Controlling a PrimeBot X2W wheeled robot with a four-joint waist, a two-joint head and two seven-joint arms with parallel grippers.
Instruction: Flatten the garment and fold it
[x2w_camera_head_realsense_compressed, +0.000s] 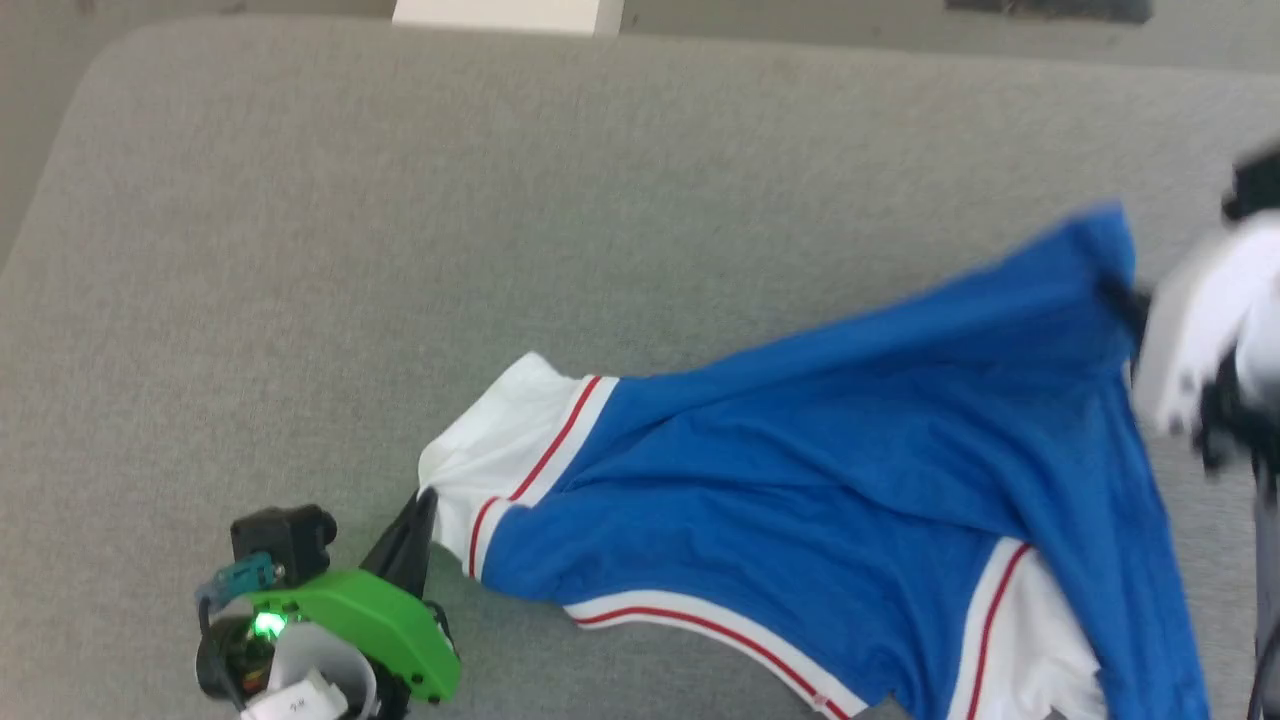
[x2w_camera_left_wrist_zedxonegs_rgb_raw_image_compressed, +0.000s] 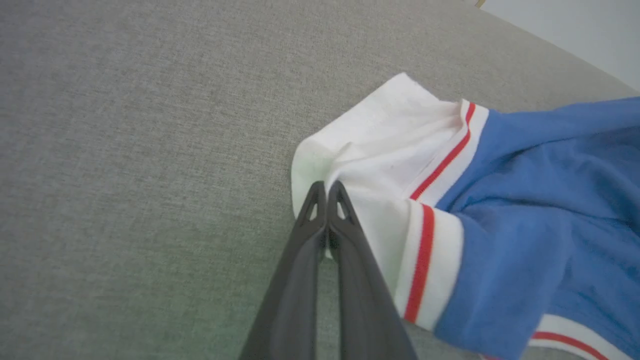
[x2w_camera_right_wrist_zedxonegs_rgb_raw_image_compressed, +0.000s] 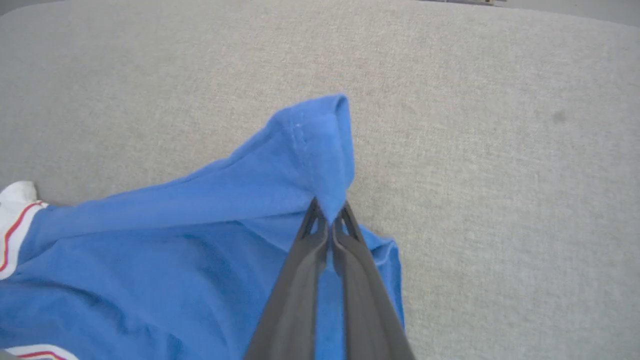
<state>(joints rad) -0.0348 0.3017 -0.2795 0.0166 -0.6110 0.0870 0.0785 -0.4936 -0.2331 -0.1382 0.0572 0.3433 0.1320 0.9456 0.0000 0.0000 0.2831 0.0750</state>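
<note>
Subject: the garment (x2w_camera_head_realsense_compressed: 800, 480), a royal-blue jersey shirt with white sleeves and red-and-white stripe trim. It lies on the right half of a grey fabric-covered worktop (x2w_camera_head_realsense_compressed: 400, 200), stretched on a diagonal from lower left to upper right in the head view. The cloth is not flat: long folds run along the blue body between the two held points. No lettering or number is legible on the exposed side.

One white sleeve (x2w_camera_head_realsense_compressed: 490, 440) points toward the left. A second white sleeve (x2w_camera_head_realsense_compressed: 1030, 640) lies at the lower right, near the bottom edge of the head view. A striped band (x2w_camera_head_realsense_compressed: 700, 620) runs along the lower edge between them.

Left claw (x2w_camera_left_wrist_zedxonegs_rgb_raw_image_compressed: 327, 187): fingers pressed together, pinching the edge of the left-hand white sleeve (x2w_camera_left_wrist_zedxonegs_rgb_raw_image_compressed: 370, 150). In the head view its dark fingers (x2w_camera_head_realsense_compressed: 405, 545) rise from a green wrist housing (x2w_camera_head_realsense_compressed: 350, 620) and meet the sleeve's lower corner.

Right claw (x2w_camera_right_wrist_zedxonegs_rgb_raw_image_compressed: 327, 212): fingers pressed together, pinching a blue stitched corner (x2w_camera_right_wrist_zedxonegs_rgb_raw_image_compressed: 320, 145) of the garment, which stands up in a peak above the fingertips. In the head view that corner (x2w_camera_head_realsense_compressed: 1100, 240) is raised at the far right, beside a blurred white forearm (x2w_camera_head_realsense_compressed: 1200, 320).

Beyond the worktop's far edge, a pale block (x2w_camera_head_realsense_compressed: 505, 15) is partly visible.
</note>
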